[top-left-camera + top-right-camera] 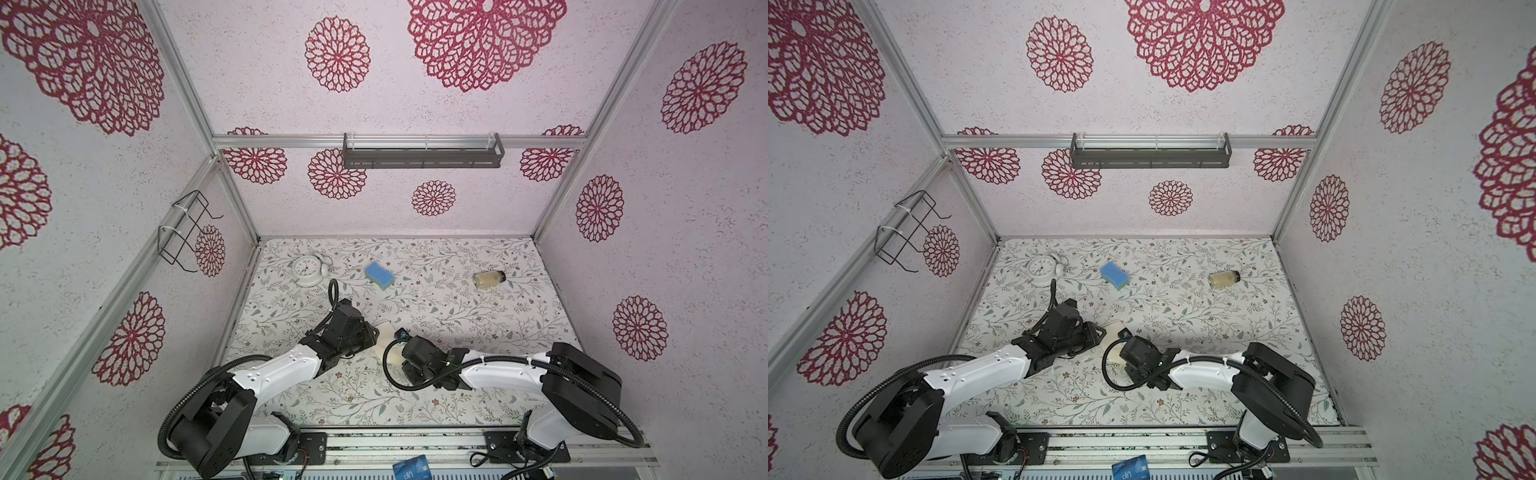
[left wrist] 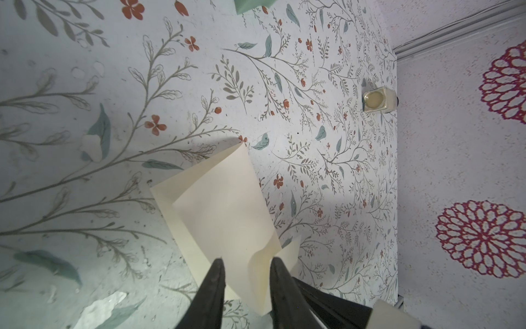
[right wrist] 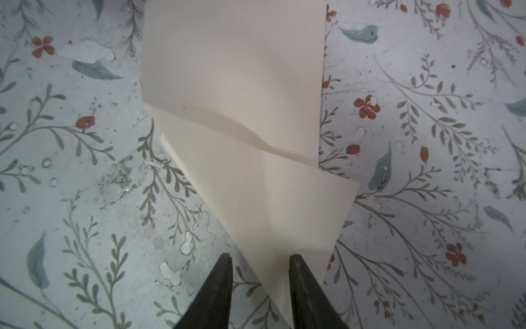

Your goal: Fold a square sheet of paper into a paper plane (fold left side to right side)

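- Step in hand, by my reading: an early-to-middle fold. The paper (image 3: 236, 71) is no longer a flat square. In the right wrist view an upper flap lies over a lower layer, a soft diagonal crease runs between them, and the lower layer narrows to a point. It is not yet a dart.
- Next move, as a judgement: pin one layer flat with one arm while the other carries the loose flap across and presses the crease down. The flap is curled and springy, so it could pop back or skew.
- Far left corner of the tabletop (image 1: 457, 374): a white clock (image 1: 306, 269), well away from the work.
- Left gripper (image 2: 249, 265): jaws partly apart, with a clear gap between the dark fingertips. The tips straddle a curled-up edge of the paper. With that gap it does not look pinched, but I cannot tell whether the tips press it down.
- Paper position: about the middle of the tabletop, a little nearer the front edge. It lies between the two grippers and is mostly hidden by them in both top views (image 1: 386, 332) (image 1: 1113, 332).
- Blue sponge (image 1: 379, 275): toward the far edge, well apart from the paper.
- Right gripper (image 3: 260, 262): jaws partly apart, set either side of the paper's narrow pointed end. There is a plain gap and no visible pinch, and I cannot tell whether it touches the sheet.
- Far right: a small jar (image 1: 489, 278) on its side, clear of both arms.
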You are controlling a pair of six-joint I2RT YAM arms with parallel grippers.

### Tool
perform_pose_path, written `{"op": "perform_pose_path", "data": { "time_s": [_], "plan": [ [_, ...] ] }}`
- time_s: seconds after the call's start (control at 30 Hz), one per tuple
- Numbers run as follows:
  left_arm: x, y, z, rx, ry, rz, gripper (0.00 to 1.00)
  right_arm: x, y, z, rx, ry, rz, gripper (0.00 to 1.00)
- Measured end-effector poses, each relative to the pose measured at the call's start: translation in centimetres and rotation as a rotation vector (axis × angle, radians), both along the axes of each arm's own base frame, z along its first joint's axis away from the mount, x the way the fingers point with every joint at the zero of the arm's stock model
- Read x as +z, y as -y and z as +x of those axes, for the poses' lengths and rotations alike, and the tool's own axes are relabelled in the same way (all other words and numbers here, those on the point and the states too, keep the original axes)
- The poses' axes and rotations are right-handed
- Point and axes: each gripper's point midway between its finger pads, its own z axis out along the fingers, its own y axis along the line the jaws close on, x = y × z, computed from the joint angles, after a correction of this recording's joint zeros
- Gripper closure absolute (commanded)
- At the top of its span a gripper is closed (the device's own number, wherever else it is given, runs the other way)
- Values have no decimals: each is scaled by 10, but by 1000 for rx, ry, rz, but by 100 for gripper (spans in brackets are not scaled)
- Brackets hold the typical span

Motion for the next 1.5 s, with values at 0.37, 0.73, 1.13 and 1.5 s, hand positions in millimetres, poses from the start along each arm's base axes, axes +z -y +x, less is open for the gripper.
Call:
{"op": "perform_pose_path", "data": {
  "time_s": [0.37, 0.73, 1.13, 1.5],
  "plan": [
    [1, 2, 1, -3, 6, -7, 70, 4, 4, 9, 4, 63, -34, 81],
    [-2, 2, 1, -8, 0, -3, 70, -6, 8, 13, 2, -15, 19, 100],
    [-4, 13, -7, -57, -11, -10, 82, 2, 5, 12, -42, -324, 295, 100],
    [-37, 56, -23, -188, -87, 28, 94, -14, 7, 9, -122, -575, 423, 100]
  ]
}}
